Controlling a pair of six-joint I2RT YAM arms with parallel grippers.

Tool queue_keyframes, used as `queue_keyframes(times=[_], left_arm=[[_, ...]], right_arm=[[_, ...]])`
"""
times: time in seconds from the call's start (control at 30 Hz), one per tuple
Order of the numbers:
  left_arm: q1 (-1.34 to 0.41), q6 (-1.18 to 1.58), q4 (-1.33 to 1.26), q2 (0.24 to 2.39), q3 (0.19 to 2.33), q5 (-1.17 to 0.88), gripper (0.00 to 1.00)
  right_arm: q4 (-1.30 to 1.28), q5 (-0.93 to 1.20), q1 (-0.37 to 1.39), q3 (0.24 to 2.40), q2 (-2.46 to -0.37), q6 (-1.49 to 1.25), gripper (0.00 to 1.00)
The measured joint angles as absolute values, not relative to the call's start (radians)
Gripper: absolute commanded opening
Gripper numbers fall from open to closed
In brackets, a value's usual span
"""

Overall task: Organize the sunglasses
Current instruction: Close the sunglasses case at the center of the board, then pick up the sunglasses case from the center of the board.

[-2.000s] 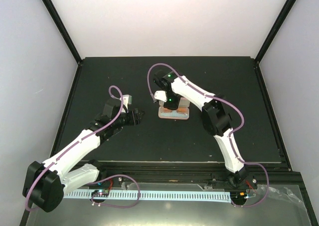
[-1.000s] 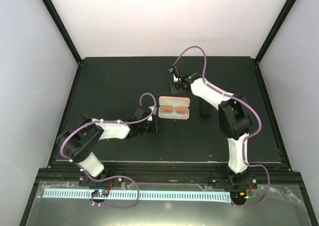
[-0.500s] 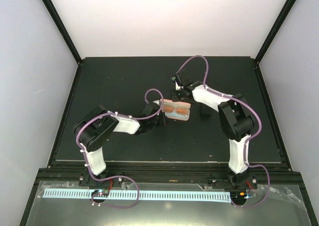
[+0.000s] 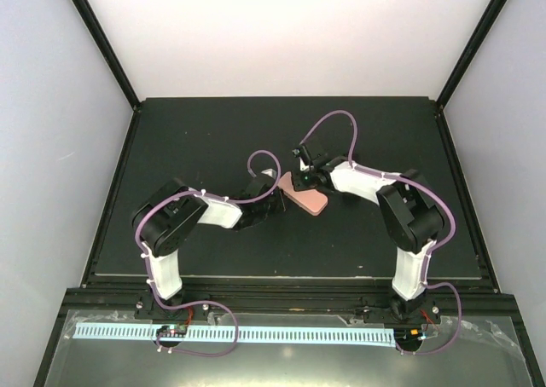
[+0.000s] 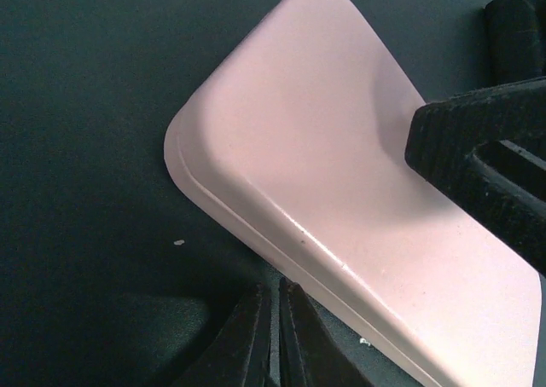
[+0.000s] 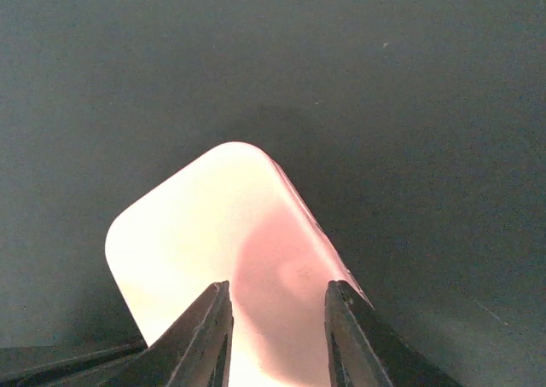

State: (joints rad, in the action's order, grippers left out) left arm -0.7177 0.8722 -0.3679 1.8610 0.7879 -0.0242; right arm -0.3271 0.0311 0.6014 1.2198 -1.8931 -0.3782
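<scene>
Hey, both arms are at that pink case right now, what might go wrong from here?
The shut left jaws sit at the edge of the pink case, so a nudge could skid it across the table. The right jaws stand partly open over its lid toward one end; pressing there might tip or pivot it. Whether the lid is latched isn't visible.

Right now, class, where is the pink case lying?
In the top view, the closed pink case lies near the middle of the black table, the left tool beside its left edge, the right tool over its far end.
</scene>
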Motion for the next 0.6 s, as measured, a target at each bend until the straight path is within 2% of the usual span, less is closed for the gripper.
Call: queue_keyframes(times=[0.07,0.17,0.3,0.6], left_arm=[[-0.718,0.873,-0.367,1.861,0.788,-0.021,0.06],[-0.718,0.873,-0.347,1.84,0.778,-0.006,0.08],[-0.718,0.851,-0.255,1.737,0.727,0.035,0.15],[-0.701,0.776,-0.084,1.385,0.676,0.081,0.37]], right_arm=[[-0.324,0.028,0.601,1.214,-1.889,-0.381,0.38],[-0.323,0.015,0.601,1.193,-1.864,-0.379,0.58],[-0.316,-0.01,0.601,1.152,-1.781,-0.337,0.8],[-0.291,0.021,0.591,1.103,-1.736,-0.241,0.86]])
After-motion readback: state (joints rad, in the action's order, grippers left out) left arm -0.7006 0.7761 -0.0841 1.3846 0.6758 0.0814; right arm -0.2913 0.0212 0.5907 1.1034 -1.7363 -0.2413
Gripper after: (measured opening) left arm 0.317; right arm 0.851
